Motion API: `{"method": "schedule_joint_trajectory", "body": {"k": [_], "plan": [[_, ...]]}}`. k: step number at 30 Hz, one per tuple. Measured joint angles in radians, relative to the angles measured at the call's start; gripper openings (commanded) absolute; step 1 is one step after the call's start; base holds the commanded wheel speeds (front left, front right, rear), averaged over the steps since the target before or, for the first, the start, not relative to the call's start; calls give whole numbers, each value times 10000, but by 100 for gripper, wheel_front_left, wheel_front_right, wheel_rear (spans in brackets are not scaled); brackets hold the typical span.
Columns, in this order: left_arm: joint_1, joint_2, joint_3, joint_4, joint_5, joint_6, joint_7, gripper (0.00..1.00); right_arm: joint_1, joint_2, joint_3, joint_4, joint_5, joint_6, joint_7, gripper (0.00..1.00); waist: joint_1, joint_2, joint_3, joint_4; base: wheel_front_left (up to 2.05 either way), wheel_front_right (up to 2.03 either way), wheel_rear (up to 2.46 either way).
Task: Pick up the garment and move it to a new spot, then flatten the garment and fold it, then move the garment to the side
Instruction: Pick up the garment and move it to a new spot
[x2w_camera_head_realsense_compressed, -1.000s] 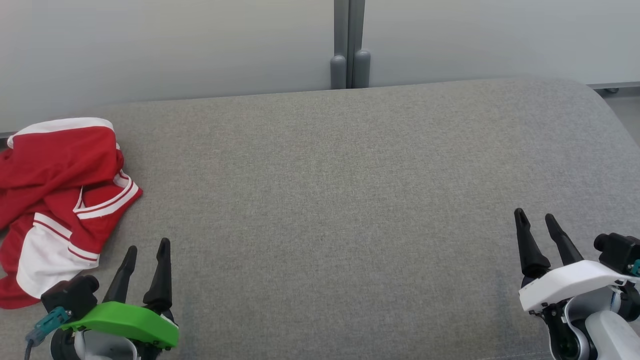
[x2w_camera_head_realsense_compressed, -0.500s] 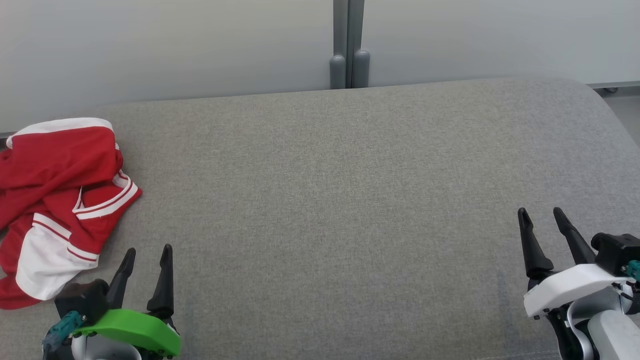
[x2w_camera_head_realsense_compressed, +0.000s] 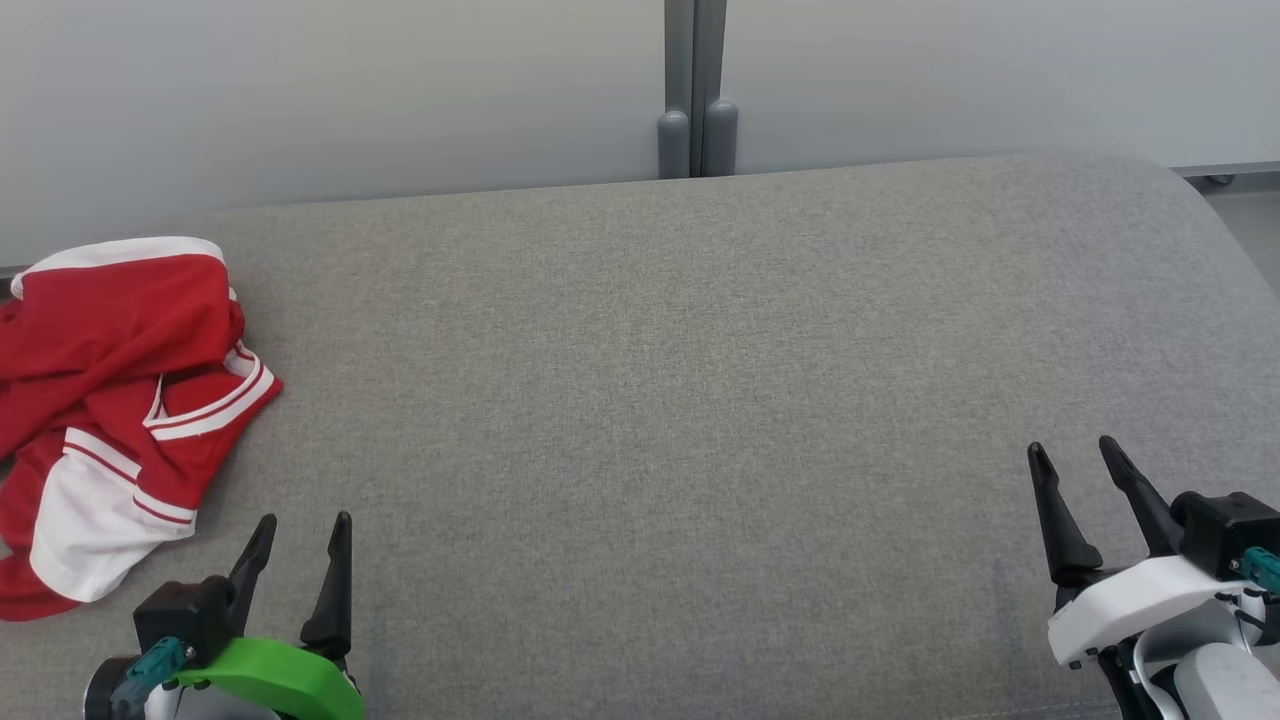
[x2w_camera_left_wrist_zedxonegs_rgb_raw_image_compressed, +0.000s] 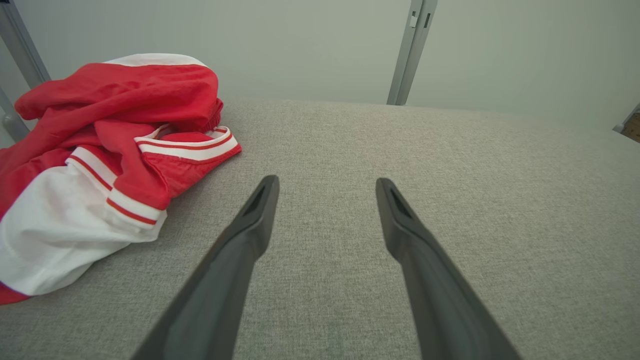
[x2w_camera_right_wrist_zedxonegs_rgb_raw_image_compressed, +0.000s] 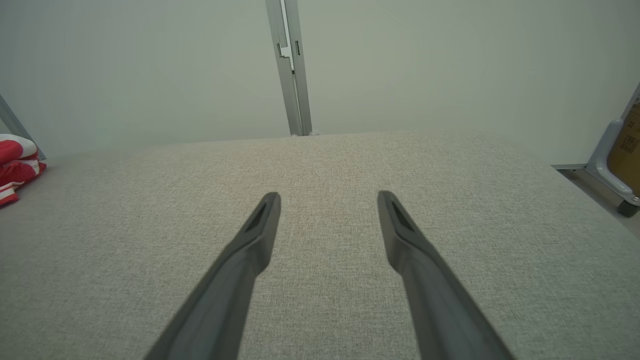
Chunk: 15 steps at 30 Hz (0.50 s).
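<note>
Step in hand, by my read: the 1st pick, not yet begun. To do it well, send the left claw (x2w_camera_head_realsense_compressed: 304, 519) fwd and to its left. Come down on a raised fold of the garment (x2w_camera_head_realsense_compressed: 120, 330), e.g. the red flap w/ white stripes nearest the middle. Pinch thru enough layers that the heap lifts as 1 piece. Lift clear before carrying, since cloth dragged over the grey fabric-topped table (x2w_camera_head_realsense_compressed: 680, 380) may bunch. The bare middle looks the obvious new spot. Both claws have fingers spread wide apart, w/ nothing btw them. The garment, red w/ white panels, lies crumpled at the table's far-left part, running off the left edge of the head view. It sits ahead and left of the left claw, near but not touching; in the left wrist view it is just left of the left finger. The right claw (x2w_camera_head_realsense_compressed: 1072, 446) is well apart from it, at the table's opposite side.
</note>
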Motion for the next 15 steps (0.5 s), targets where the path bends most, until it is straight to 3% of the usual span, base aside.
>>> {"method": "schedule_joint_trajectory", "body": {"k": [15], "plan": [[-17, -29, 27, 251, 12, -107, 0, 100, 66, -6, -140, 142, -339, 247, -12, 100, 0, 0, -22, 77, 0, 0, 0]]}}
